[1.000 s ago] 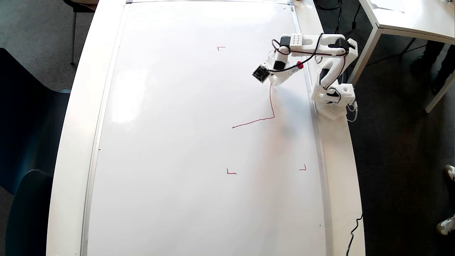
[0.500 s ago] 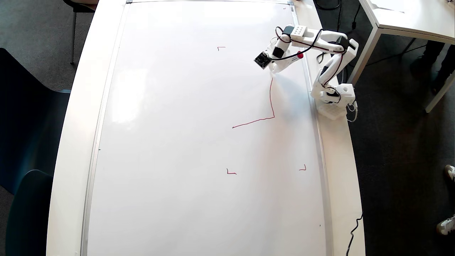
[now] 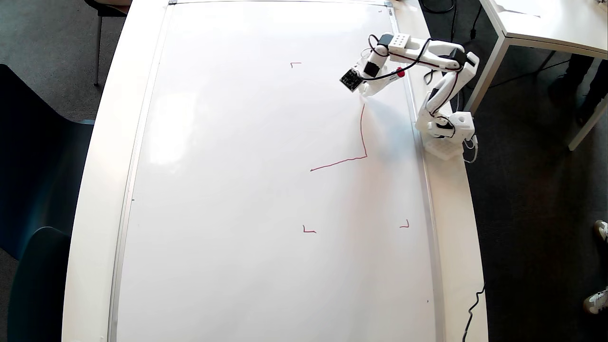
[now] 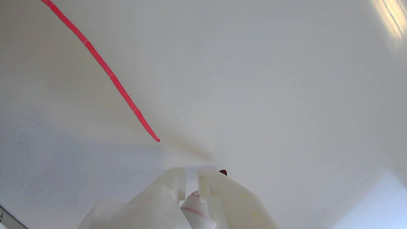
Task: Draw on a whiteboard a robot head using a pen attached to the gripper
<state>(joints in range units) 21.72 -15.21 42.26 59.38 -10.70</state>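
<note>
A white table (image 3: 102, 142) on dark carpet is covered by the glossy whiteboard (image 3: 237, 190). On it, the unfinished robot head (image 3: 362, 137) is seen as a red L-shaped line. The gripper (image 4: 190, 178) is closed on the pen (image 4: 198, 208), whose dark tip lies just beyond the line's end.

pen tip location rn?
In the wrist view the pen tip peeks past the claw, right of the red line's end, with bare whiteboard between them.
</note>
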